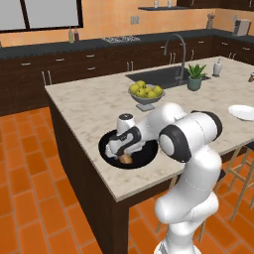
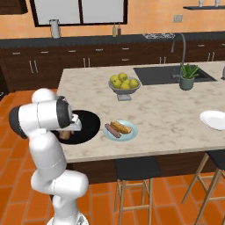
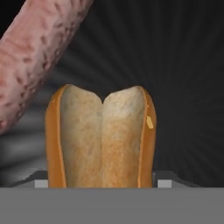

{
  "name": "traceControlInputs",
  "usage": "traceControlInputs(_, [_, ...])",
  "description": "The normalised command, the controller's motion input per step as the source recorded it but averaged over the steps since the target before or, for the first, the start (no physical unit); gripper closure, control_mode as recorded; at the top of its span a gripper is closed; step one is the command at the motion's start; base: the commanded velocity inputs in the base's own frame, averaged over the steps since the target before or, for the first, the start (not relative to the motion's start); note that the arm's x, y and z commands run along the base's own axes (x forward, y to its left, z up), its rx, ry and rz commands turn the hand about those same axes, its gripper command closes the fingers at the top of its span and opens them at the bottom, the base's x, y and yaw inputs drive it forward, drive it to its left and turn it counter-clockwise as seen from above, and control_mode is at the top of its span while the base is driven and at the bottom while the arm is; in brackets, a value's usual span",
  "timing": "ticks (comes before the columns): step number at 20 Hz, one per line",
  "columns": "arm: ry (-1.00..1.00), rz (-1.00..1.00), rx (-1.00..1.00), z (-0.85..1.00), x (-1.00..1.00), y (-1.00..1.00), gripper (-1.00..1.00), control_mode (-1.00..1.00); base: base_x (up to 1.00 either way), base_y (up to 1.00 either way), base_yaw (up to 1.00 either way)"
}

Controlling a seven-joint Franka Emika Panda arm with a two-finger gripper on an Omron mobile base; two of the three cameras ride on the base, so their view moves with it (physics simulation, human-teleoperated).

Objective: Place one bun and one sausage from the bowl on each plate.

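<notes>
Down in the wide black bowl (image 1: 111, 159), the golden-tan split bun (image 3: 101, 138) sits between the gripper (image 1: 124, 155) jaws; whether they grip it I cannot tell. It looks light and soft: squeeze its crusty sides gently. Pinkish sausage (image 3: 37, 57) lies beside.

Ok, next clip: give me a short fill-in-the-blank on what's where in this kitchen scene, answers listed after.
1. The gripper is down inside the black ____.
2. The blue plate already carries a bun and a ____.
3. In the hand view, the bun right at the fingertips lies beside a pinkish ____.
4. The white plate still holds ____.

Missing words: bowl; sausage; sausage; nothing
</notes>
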Motion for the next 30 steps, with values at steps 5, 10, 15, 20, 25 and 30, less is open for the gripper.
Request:
traceControlInputs(5, [-0.01,-0.06,0.00,0.75,-0.28,-0.14,1.00,-1.00,0.00,0.00,0.00])
traceControlInputs(10, [-0.06,-0.08,0.00,0.97,-0.75,-0.55,1.00,-1.00,0.00,0.00,0.00])
traceControlInputs(15, [-0.01,0.00,0.00,0.34,-0.60,-0.59,1.00,1.00,-0.40,-0.40,-0.01])
traceControlInputs(20, [0.00,0.00,0.00,0.00,0.00,0.00,1.00,1.00,-0.02,-1.00,-0.26])
traceControlInputs(25, [0.00,0.00,0.00,0.00,0.00,0.00,1.00,1.00,0.45,-1.00,-0.39])
traceControlInputs(30, [0.00,0.00,0.00,0.00,0.00,0.00,1.00,1.00,0.30,-1.00,-0.35])
